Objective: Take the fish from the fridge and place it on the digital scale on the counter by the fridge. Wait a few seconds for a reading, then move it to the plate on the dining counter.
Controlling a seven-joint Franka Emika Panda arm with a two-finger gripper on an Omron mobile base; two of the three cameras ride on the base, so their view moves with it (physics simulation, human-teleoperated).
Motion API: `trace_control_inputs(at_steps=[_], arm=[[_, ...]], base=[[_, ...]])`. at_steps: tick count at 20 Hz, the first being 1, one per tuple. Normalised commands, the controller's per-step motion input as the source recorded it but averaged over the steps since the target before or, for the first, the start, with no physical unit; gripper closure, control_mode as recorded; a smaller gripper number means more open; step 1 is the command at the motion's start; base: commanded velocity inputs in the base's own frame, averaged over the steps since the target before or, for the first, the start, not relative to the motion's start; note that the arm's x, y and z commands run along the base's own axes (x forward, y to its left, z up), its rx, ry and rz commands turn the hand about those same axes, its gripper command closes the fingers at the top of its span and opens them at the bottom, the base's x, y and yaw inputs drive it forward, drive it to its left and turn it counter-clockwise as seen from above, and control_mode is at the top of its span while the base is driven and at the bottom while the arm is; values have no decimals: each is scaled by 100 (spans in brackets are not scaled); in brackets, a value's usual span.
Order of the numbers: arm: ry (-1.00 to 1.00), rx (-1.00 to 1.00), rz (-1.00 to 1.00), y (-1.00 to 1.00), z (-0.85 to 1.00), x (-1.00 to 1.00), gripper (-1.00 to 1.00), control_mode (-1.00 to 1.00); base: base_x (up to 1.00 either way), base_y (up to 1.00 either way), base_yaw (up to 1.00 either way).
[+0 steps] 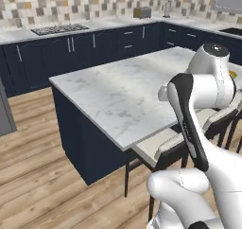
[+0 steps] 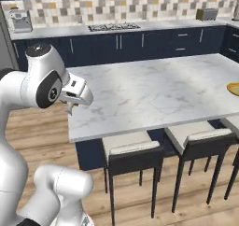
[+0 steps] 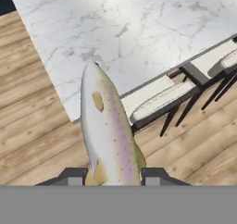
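Fish: pale beige-grey speckled fish (image 3: 109, 135) with a pinkish stripe sits between your two dark finger tips in the hand view, its length running away from the hand.
Gripper: two-finger gripper (image 3: 111, 176) is closed on the fish at its near end; you see each tip pressed close against its flank, with no gap showing.
Position: you hang over the near corner of the large white marble dining counter (image 2: 158, 92), above its edge and the wooden floor beside it.
Plate: round plate with a yellow-orange rim (image 2: 234, 88) lies at the far right end of that counter in the right base view, well apart from your hand.
Stools: pale-cushioned stools with dark frames (image 2: 133, 150) stand along the near side, under your likely path.
Step in hand: judged from this, you are carrying the fish across to the plate.
How to do it well: keep the fish above the marble, not the floor, so a slip lands safely; travel level and smoothly, since the long body overhangs the tips and could swing or twist; arrive centred over the plate before lowering.
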Motion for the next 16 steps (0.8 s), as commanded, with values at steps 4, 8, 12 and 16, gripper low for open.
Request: trace_control_inputs(at_steps=[4, 8, 12, 16], arm=[[0, 0, 0, 0, 0, 0, 100, 100], [0, 0, 0, 0, 0, 0, 100, 100], [0, 0, 0, 0, 0, 0, 100, 100], [0, 0, 0, 0, 0, 0, 100, 100]], base=[[0, -100, -1], [3, -100, 2], [23, -100, 8], [26, -100, 12]])
